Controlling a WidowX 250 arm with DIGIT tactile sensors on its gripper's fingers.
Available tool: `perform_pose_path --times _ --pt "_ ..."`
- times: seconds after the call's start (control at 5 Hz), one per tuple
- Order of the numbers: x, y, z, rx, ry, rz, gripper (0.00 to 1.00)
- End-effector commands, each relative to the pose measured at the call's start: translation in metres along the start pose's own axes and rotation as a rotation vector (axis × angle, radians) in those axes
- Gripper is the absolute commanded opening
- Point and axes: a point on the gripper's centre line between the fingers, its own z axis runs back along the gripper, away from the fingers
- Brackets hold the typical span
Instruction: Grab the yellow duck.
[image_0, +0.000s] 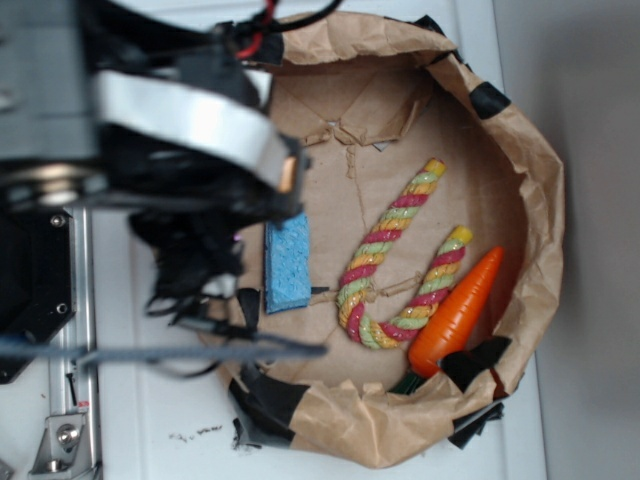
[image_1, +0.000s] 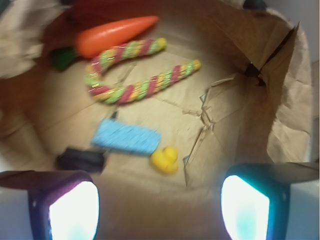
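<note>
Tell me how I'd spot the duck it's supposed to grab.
Look inside the brown paper bag, wrist view. Find the blue sponge on its floor; the yellow duck sits at the sponge's corner. It is small, round and plain yellow, unlike the striped rope and the orange carrot.

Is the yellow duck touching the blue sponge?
Touching, it seems. In the wrist view the yellow duck sits against the lower right corner of the blue sponge with no gap visible, though the picture is blurred.

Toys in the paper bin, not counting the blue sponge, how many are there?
3. The carrot lies along the far wall, the striped rope curls beside it, and the yellow duck sits at the sponge's corner. The arm blocks the duck in the exterior view.
</note>
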Motion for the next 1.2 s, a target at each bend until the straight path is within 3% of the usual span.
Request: perform_pose_path --times 0.0,0.2,0.4,0.6,0.8,1.0 --pt "0.015 0.020 -0.040 -0.045 -0.044 -0.031 1.00" --pt "0.012 0.016 -0.061 -0.009 -0.048 -0.239 1.00" --pt "0.005 0.022 -0.081 0.040 0.027 -0.211 1.00" --pt "-0.005 0.021 -0.095 0.097 0.050 -0.257 1.00" --pt "-0.020 0.009 -0.086 -0.004 0.105 -0.275 1.00" --pt "-0.033 0.008 -0.081 0.001 0.174 -0.218 1.00"
